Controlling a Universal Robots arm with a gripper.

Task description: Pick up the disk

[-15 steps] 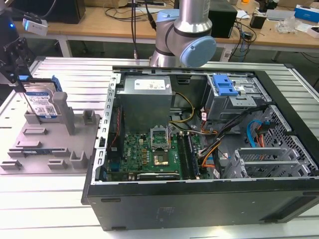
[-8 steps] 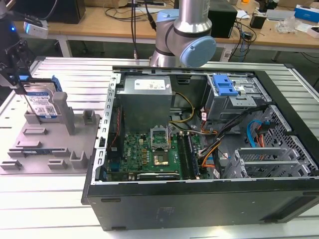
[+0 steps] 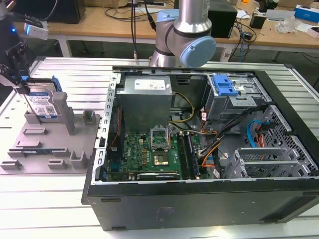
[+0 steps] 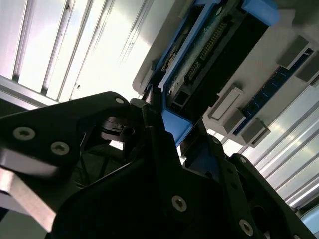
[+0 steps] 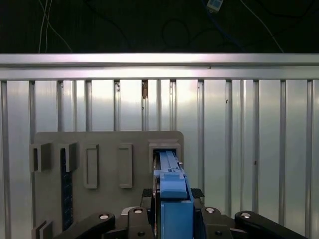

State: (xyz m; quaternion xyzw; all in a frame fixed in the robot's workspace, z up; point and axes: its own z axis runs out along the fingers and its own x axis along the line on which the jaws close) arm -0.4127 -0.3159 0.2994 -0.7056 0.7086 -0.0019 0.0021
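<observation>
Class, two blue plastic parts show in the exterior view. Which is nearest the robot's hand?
The blue rail of the disk, upright in the grey fixture beside the hand; the blue latch sits inside the computer case.

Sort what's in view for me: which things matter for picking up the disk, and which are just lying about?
In the job: the disk, upright in the grey fixture; the gripper, closed on its blue rail.
Lying about: the open computer case, its power supply, motherboard and blue drive-bay latch.
</observation>
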